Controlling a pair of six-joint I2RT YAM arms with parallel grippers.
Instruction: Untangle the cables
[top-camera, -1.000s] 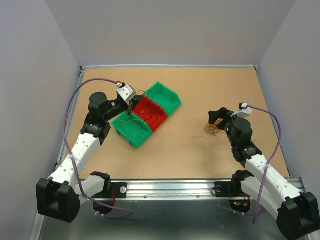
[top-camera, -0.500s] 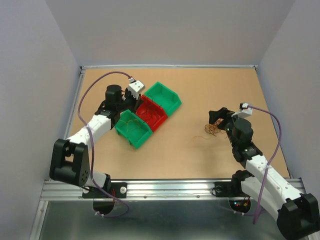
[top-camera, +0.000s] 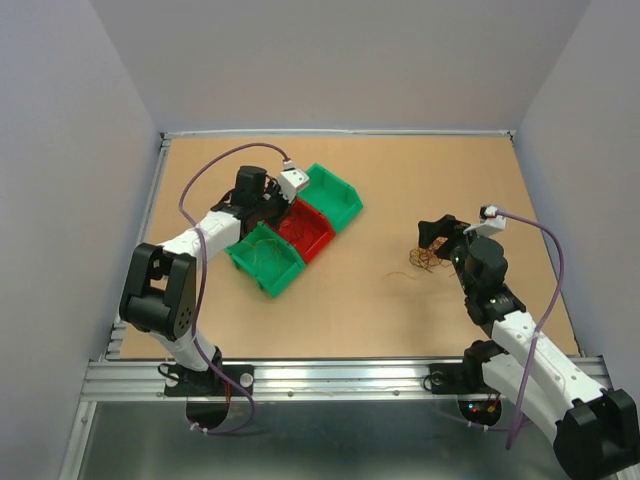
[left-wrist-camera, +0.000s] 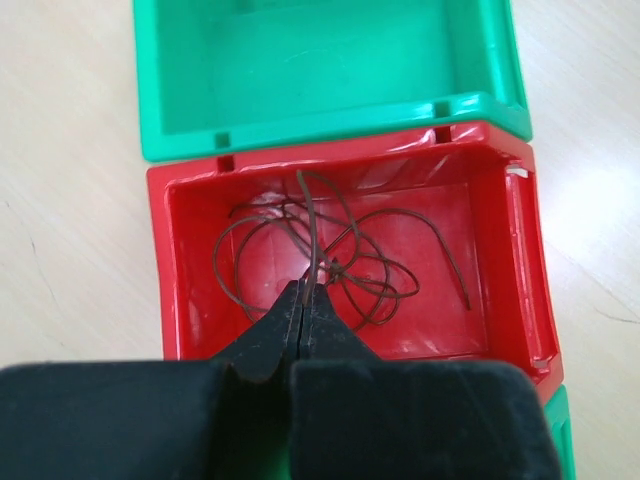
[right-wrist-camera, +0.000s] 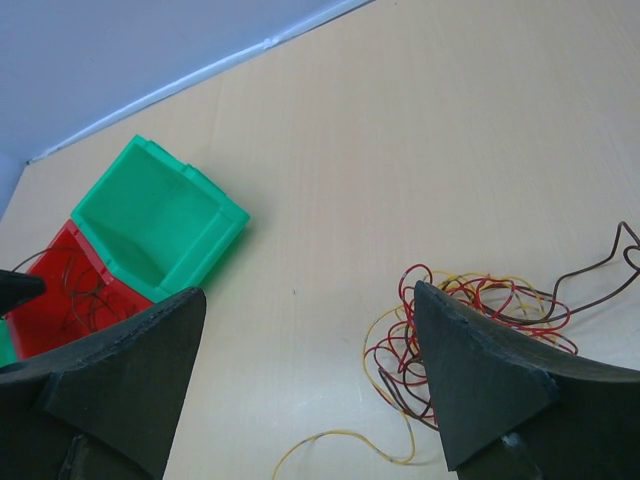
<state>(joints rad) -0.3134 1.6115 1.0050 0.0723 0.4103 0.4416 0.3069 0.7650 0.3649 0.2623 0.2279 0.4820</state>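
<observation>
**Sorting under way: some cables binned, the clump not yet undone**

The counter (top-camera: 350, 320) carries three bins in a diagonal row at the upper left of the top view. The far green bin (top-camera: 334, 196) holds nothing I can see. The red bin (top-camera: 305, 228) in the middle has a loose coil of dark brown cables (left-wrist-camera: 385, 280) on its floor. The near green bin (top-camera: 264, 258) shows a few thin strands, too small to tell their colour. From that I judge part of the sorting is done.

What is left lies at centre right of the top view: the clump (top-camera: 428, 258) of red, yellow, orange and dark wires, knotted together on the bare counter, well apart from the bins. My right tool (right-wrist-camera: 305, 370) hangs well above it with its fingers spread wide, holding nothing. My left tool (left-wrist-camera: 303, 295) is over the red bin, its tips pressed together on a dark brown strand (left-wrist-camera: 308, 215) that stands up out of the coil. A yellow strand (right-wrist-camera: 340, 437) trails out of the clump toward the bottom of the right wrist view. I reckon most of the untangling remains.
</observation>
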